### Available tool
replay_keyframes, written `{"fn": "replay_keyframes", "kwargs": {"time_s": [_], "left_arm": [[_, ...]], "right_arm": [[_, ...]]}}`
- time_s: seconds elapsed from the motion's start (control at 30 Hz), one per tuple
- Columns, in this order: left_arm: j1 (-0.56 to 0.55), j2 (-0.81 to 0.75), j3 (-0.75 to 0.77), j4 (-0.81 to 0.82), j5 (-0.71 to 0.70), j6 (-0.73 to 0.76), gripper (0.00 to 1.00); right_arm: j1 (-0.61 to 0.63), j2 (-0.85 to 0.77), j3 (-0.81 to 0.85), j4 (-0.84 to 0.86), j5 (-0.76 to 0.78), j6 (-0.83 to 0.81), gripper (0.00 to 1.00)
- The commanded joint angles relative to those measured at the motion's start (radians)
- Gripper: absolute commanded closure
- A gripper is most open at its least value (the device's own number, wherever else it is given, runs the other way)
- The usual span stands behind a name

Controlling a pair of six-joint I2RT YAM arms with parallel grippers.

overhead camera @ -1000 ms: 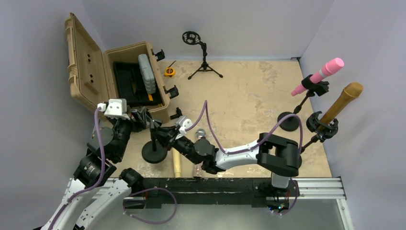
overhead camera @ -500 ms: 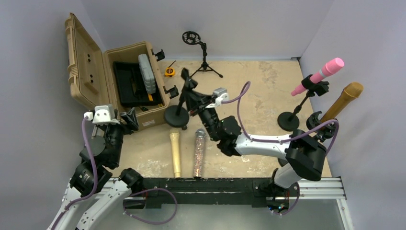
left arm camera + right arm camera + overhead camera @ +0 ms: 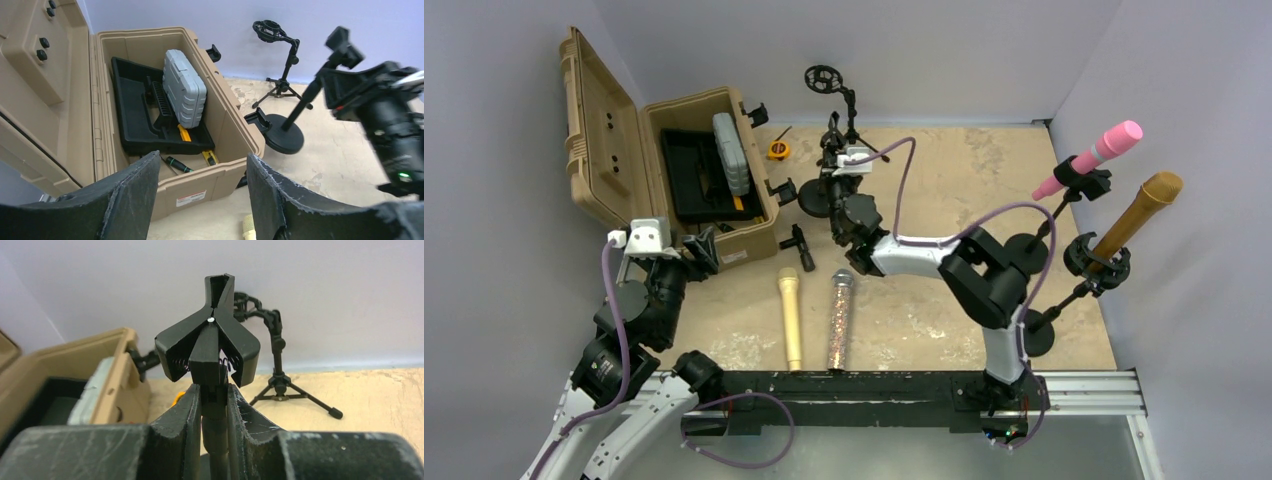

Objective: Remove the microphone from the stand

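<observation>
My right gripper [image 3: 215, 395] is clamped shut on the pole of a stand [image 3: 207, 347] with an empty clip, at the far side of the table [image 3: 944, 190], beside the open case [image 3: 714, 215]. I cannot tell whether the stand's base touches down. My left gripper [image 3: 202, 165] hangs partly open, holding nothing, facing the case.

Two mics are already free. The gold mic [image 3: 790, 318] and glitter mic [image 3: 840, 318] lie side by side toward the near edge, long axes running near to far, heads pointing away from me.

By my judgement, the pink mic [image 3: 1092, 158] and brown mic [image 3: 1136, 214] remain. Both sit clipped in stands at the right, slanting upward with heads to the far right.
</observation>
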Motion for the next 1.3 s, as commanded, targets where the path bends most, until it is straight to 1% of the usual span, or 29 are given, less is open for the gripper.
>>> {"fn": "replay_keyframes", "kwargs": {"time_s": [0.0,0.13,0.27,0.3,0.37,0.43,0.5,0.57,0.67,0.7,0.73,0.87,1.0,1.1,1.17,1.27], "left_arm": [[-0.003,0.010,0.018,0.019,0.017,-0.013,0.39],[-0.004,0.009,0.016,0.018,0.011,-0.012,0.39],[-0.004,0.010,0.016,0.018,0.012,-0.013,0.39],[-0.005,0.010,0.015,0.019,0.012,-0.013,0.39],[-0.004,0.011,0.014,0.018,0.011,-0.014,0.39],[-0.005,0.011,0.015,0.018,0.008,-0.012,0.39],[-0.004,0.011,0.014,0.017,0.005,-0.012,0.39],[-0.005,0.012,0.015,0.017,0.002,-0.010,0.39],[-0.005,0.013,0.015,0.016,-0.001,-0.009,0.39],[-0.005,0.013,0.016,0.016,-0.002,-0.009,0.39],[-0.005,0.013,0.016,0.016,-0.002,-0.009,0.39],[-0.004,0.018,0.017,0.016,0.004,-0.012,0.39],[-0.005,0.026,0.020,0.013,0.017,-0.017,0.39],[-0.005,0.031,0.021,0.014,0.025,-0.022,0.39],[-0.005,0.034,0.021,0.014,0.028,-0.025,0.39],[-0.005,0.040,0.022,0.013,0.030,-0.024,0.39]], "right_arm": [[-0.030,0.103,0.169,0.083,0.020,-0.067,1.00],[-0.047,0.239,0.325,0.072,0.015,-0.112,1.00],[-0.053,0.340,0.425,0.081,0.014,-0.170,1.00],[-0.053,0.357,0.453,0.081,0.011,-0.182,0.99],[-0.055,0.390,0.487,0.080,0.006,-0.199,0.92],[-0.056,0.408,0.514,0.062,-0.008,-0.205,0.82],[-0.057,0.411,0.525,0.034,-0.035,-0.190,0.69],[-0.055,0.398,0.514,0.008,-0.057,-0.159,0.52],[-0.057,0.349,0.460,-0.032,-0.079,-0.090,0.32],[-0.056,0.316,0.420,-0.043,-0.086,-0.065,0.26],[-0.057,0.286,0.381,-0.051,-0.095,-0.044,0.24],[-0.056,0.156,0.212,-0.087,-0.101,0.055,0.19],[-0.057,0.035,0.044,-0.157,-0.085,0.146,0.18],[-0.057,-0.060,-0.096,-0.156,-0.062,0.188,0.17],[-0.057,-0.105,-0.152,-0.179,-0.035,0.208,0.17],[-0.065,-0.154,-0.187,-0.235,0.026,0.232,0.16]]}}
